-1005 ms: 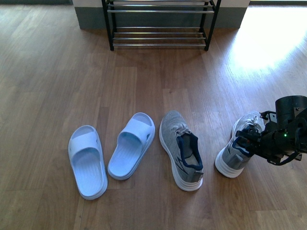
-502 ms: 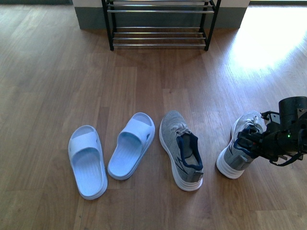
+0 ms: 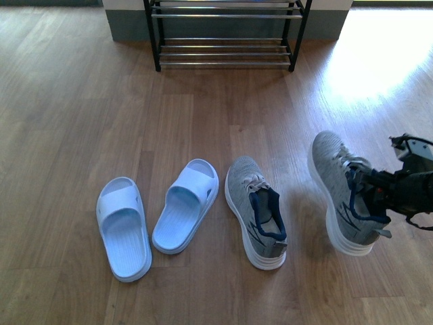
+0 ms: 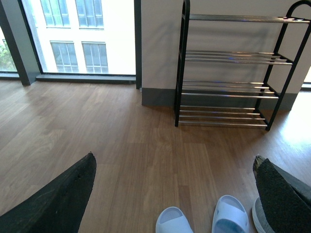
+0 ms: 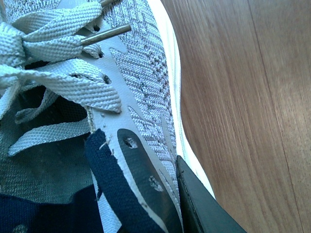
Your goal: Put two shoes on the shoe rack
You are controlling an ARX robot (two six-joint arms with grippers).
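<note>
A warm brown plank floor [image 3: 81, 101] fills the room, with a bright sunlit patch [image 3: 385, 54] at the far right. The left wrist view shows a tall window [image 4: 87, 34] next to a wall with a grey skirting board [image 4: 158, 95]. Against that wall stands the black-framed shoe rack [image 3: 226, 61], with 4 tiers of silver rods. The right gripper [image 3: 379, 193] has its jaws clenched on the navy collar of 1 grey knit sneaker [image 3: 335, 183], which is tilted, seemingly raised off the floor at the right, and well apart from the rack. The second grey sneaker [image 3: 256, 210] lies flat just beside a pale blue slide [image 3: 186, 204], with the other slide [image 3: 123, 227] further left. The left gripper [image 4: 175, 162] hangs above the floor, its jaws spread wide and grasping nothing.
</note>
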